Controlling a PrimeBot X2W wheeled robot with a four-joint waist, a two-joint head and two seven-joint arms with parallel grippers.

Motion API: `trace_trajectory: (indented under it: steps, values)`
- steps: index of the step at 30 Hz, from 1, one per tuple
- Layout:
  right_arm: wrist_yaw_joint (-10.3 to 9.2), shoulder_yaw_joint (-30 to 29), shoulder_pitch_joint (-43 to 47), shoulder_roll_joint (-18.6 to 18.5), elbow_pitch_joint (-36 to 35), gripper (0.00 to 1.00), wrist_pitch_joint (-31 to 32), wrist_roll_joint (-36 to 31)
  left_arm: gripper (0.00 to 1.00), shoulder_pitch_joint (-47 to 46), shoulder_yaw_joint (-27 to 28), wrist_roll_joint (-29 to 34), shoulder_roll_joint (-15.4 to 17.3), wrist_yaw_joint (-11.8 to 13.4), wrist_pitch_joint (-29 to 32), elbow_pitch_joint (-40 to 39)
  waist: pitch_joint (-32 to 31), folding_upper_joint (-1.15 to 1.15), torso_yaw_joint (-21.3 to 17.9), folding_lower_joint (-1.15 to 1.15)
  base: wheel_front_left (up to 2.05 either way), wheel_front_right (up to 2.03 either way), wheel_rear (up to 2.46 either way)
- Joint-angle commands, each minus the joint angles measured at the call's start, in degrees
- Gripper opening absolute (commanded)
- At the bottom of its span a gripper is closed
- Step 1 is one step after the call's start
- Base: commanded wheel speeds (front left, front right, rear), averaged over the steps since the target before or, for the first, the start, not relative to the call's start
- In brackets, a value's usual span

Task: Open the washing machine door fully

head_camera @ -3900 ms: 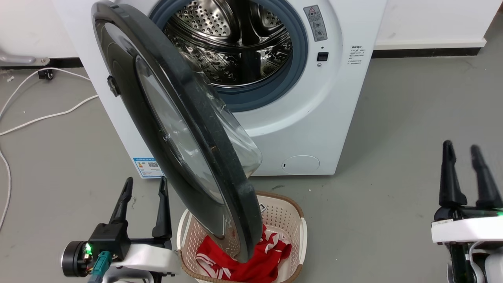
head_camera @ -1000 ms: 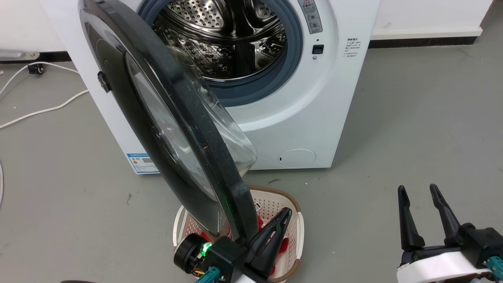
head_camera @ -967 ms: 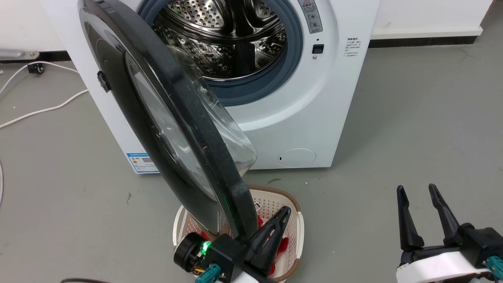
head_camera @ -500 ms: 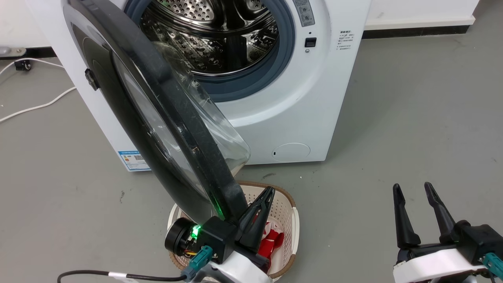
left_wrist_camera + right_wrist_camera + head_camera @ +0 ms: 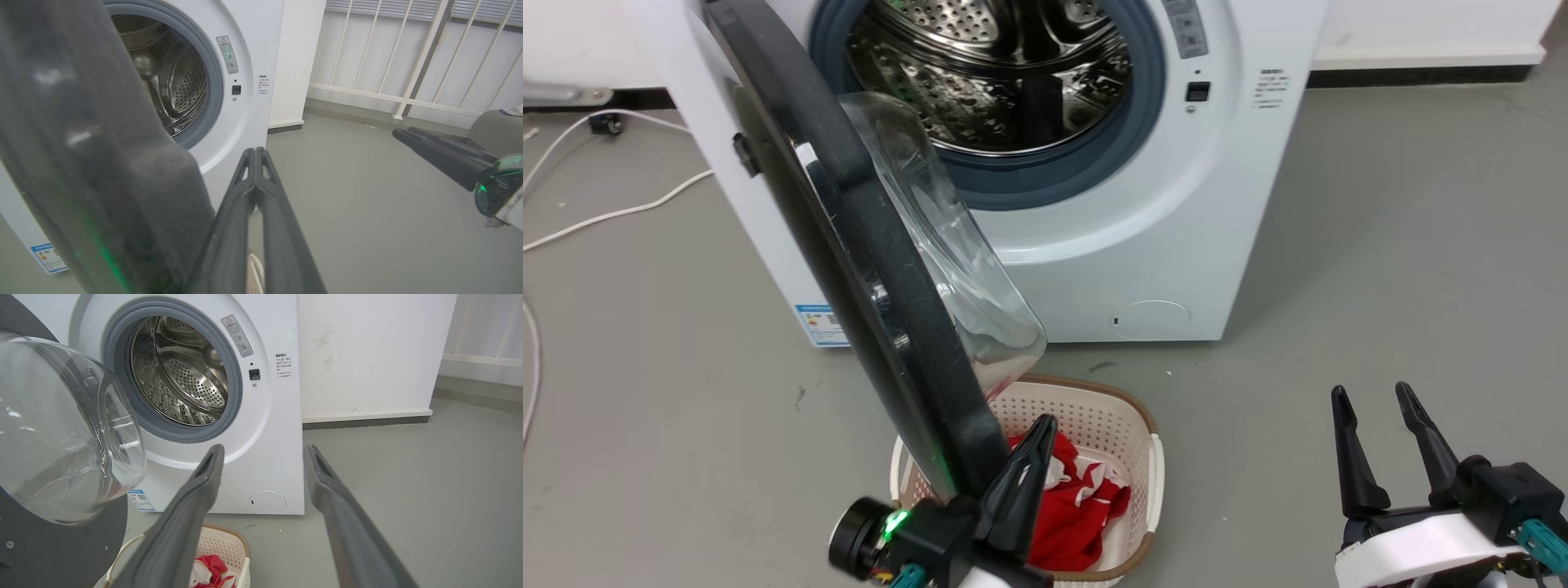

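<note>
Roughly halfway: washing machine door [image 5: 874, 245] juts out edge-on from the left of the washing machine [image 5: 1176, 204], over the basket [image 5: 1153, 457]. Left gripper [image 5: 1039, 433] closed, empty, against the door's near rim. Right gripper [image 5: 1372, 394] open, idle. Remaining: swing the door further left.

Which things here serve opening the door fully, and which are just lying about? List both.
Job: washing machine door, washing machine, left pincer at the door's lower edge.
Lying about: laundry basket, red clothes, white cable.
</note>
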Motion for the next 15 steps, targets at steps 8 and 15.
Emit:
trace_trajectory:
  steps: [8,15]
  values:
    - [-0.03,-0.8,0.2,0.1,-1.6,1.00,2.2,-0.8,0.00,8.0,1.6,0.4,2.0,4.0,-1.2,-6.6,0.7,0.00,7.3,0.00,0.00,0.00,0.00]
    - [-0.04,-1.9,0.3,0.1,-3.9,1.00,4.0,-2.3,0.00,11.0,3.3,0.3,2.7,6.4,-2.2,-8.8,2.1,0.00,15.0,0.00,0.00,0.00,0.00]
